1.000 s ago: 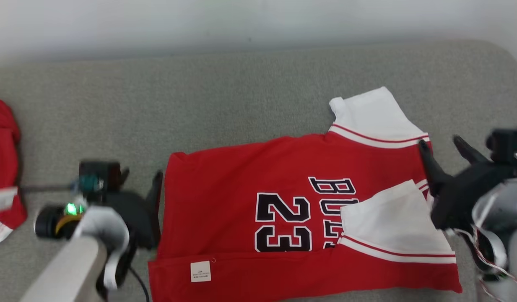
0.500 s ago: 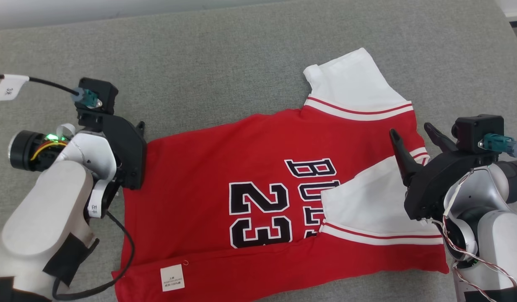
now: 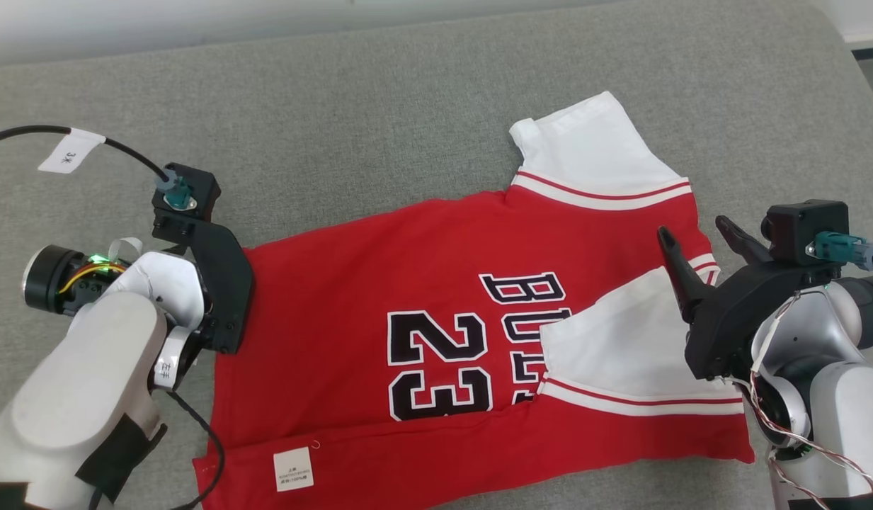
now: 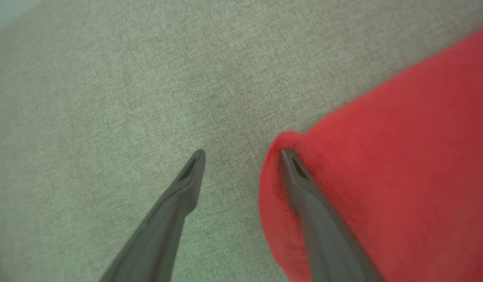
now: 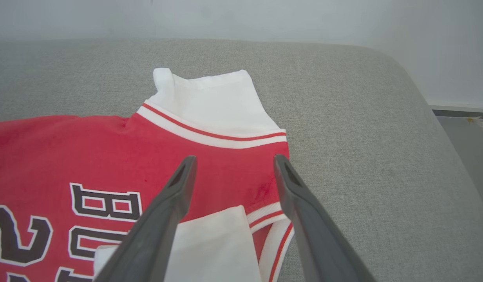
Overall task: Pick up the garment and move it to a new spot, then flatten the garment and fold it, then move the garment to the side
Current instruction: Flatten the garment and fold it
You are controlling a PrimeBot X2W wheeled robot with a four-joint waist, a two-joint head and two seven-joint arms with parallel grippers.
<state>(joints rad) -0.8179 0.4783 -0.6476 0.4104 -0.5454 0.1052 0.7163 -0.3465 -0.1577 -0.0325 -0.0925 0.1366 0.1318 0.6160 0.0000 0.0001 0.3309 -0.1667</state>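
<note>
Left gripper (image 4: 243, 152): I read its fingers as parted, with a clear gap between the tips and nothing clamped.
Left tips: one hangs over bare cushion (image 4: 108, 98). The other lies along the rounded red corner of the jersey (image 4: 402, 156), right at its edge. I cannot tell whether it presses on the cloth.
Right gripper (image 5: 234, 158): its fingers are spread too, and they are empty.
Right tips: in my wrist view they frame the red shoulder band, between the far sleeve (image 5: 210, 105) and the near sleeve (image 5: 210, 243). My head view puts this gripper at the jersey's right end, with one tip over the plain red cloth. I cannot judge contact from here.
Jersey: it lies spread on the cushion between the two grippers. The hem end is by the left gripper and the sleeve end by the right. The "23" and the black lettering face up.
Far sleeve: white, and it sticks out flat onto the cushion on the far side.
Near sleeve: white, folded in over the red front, covering part of the lettering.
Near edge: a red strip runs along the near side below a seam line, with a white label (image 3: 293, 469) on it.
Left arm: I see a pale forearm at the lower left. A black cable (image 3: 124, 149) with a white tag arcs from the wrist camera.
Cushion: grey weave with a rounded far right corner and a pale wall behind.
</note>
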